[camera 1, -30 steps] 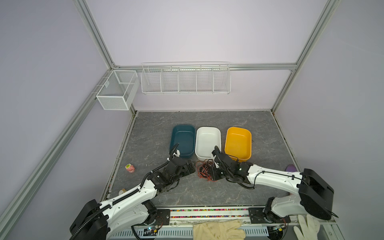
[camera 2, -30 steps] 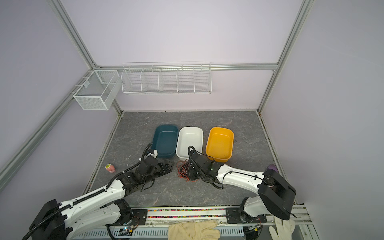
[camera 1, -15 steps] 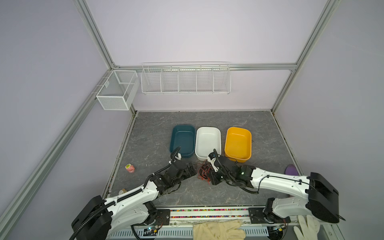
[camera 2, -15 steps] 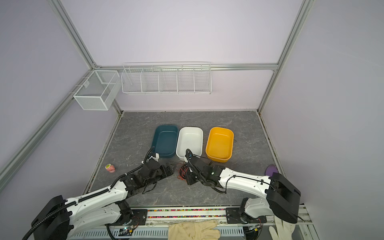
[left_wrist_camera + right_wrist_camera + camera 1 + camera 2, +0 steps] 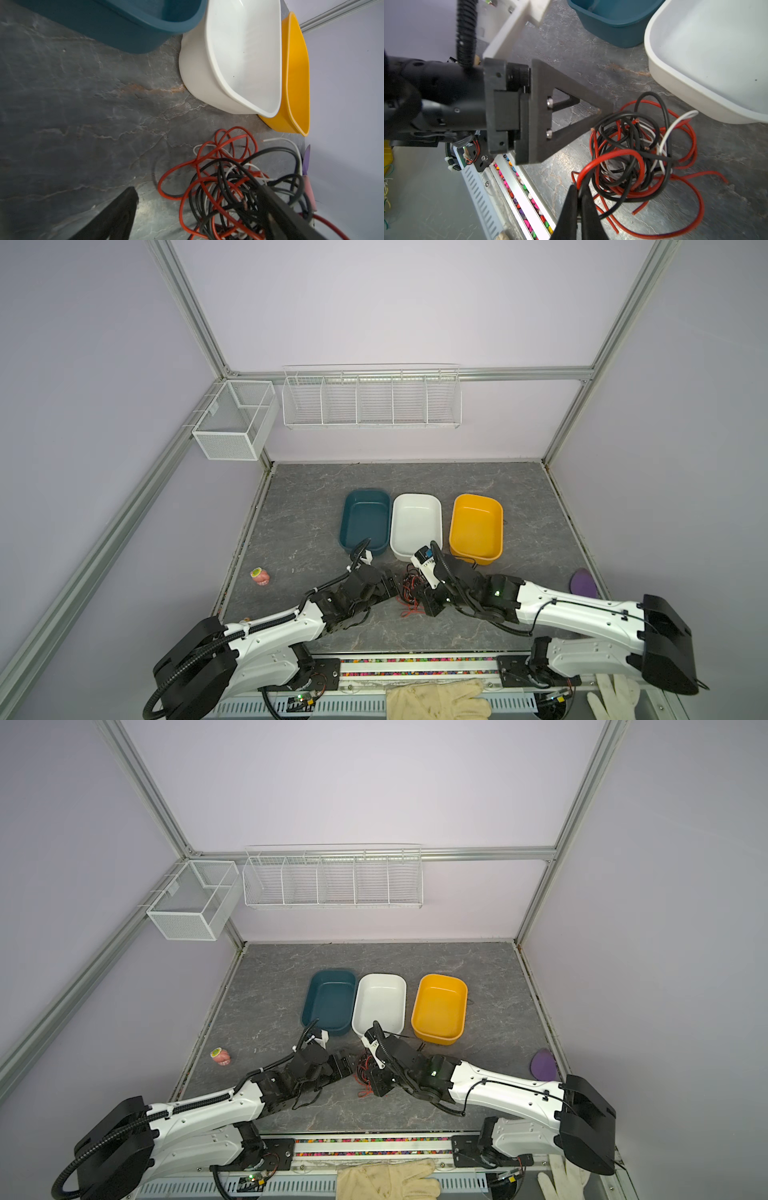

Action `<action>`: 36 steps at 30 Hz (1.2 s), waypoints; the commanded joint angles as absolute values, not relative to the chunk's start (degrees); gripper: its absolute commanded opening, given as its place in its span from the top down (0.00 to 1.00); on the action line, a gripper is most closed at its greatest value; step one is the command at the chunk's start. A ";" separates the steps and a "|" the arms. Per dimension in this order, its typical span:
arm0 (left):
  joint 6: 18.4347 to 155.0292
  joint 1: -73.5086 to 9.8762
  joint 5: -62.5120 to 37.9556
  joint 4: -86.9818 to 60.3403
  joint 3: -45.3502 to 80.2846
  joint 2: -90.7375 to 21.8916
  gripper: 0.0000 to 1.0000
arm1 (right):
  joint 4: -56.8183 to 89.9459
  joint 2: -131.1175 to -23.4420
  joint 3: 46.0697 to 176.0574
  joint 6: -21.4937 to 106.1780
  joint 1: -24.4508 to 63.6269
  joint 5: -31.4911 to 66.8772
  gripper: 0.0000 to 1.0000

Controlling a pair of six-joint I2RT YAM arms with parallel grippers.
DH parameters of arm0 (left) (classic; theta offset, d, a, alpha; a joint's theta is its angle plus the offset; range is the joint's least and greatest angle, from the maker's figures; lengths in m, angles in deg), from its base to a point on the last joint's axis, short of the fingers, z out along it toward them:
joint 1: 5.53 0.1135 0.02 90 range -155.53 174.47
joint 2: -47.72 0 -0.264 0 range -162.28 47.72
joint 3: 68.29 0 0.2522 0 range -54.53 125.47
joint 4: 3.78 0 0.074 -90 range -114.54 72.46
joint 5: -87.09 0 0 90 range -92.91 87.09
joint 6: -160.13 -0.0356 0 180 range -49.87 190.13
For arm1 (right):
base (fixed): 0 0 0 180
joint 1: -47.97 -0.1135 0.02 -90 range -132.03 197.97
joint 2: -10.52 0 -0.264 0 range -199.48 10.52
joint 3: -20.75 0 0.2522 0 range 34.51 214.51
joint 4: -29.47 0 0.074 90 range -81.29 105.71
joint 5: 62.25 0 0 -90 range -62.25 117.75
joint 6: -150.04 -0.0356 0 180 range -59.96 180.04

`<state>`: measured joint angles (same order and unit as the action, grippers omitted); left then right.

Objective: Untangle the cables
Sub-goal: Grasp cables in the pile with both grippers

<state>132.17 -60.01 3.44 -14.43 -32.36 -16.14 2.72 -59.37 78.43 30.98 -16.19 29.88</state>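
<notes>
Right wrist view: right claw [image 5: 579,194] pinches the thin red, black and white cables [image 5: 618,153] at their edge; left claw [image 5: 193,192], spread, straddles some.

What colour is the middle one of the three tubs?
White; the middle tub shows best in a top view.

left hand [image 5: 196,190]: fingers [image 5: 116,214] spread wide, angled inward | right hand [image 5: 578,187]: fingers [image 5: 571,212] pressed together, apparently pinching
</notes>
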 commanded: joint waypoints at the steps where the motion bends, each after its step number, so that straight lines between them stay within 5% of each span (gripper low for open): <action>1: 134.21 -60.94 3.34 -11.49 -33.29 -16.77 0.21 | 4.68 -58.36 77.87 32.36 -16.49 29.85 0.93; 10: 137.50 -61.34 2.21 -5.06 -37.02 -18.15 0.43 | 6.67 -58.73 75.50 31.21 -16.49 31.75 0.93; 30: 142.28 -62.98 -2.64 3.21 -35.14 -24.56 0.49 | 15.50 -61.81 68.98 30.12 -16.52 31.76 0.93; 36: 142.98 -63.18 -4.02 6.10 -34.41 -28.47 0.62 | 18.96 -59.88 66.86 30.31 -16.47 30.21 0.93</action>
<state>141.65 -62.82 -2.90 3.63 -36.01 -26.58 15.81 -61.27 68.36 30.90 -16.26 31.04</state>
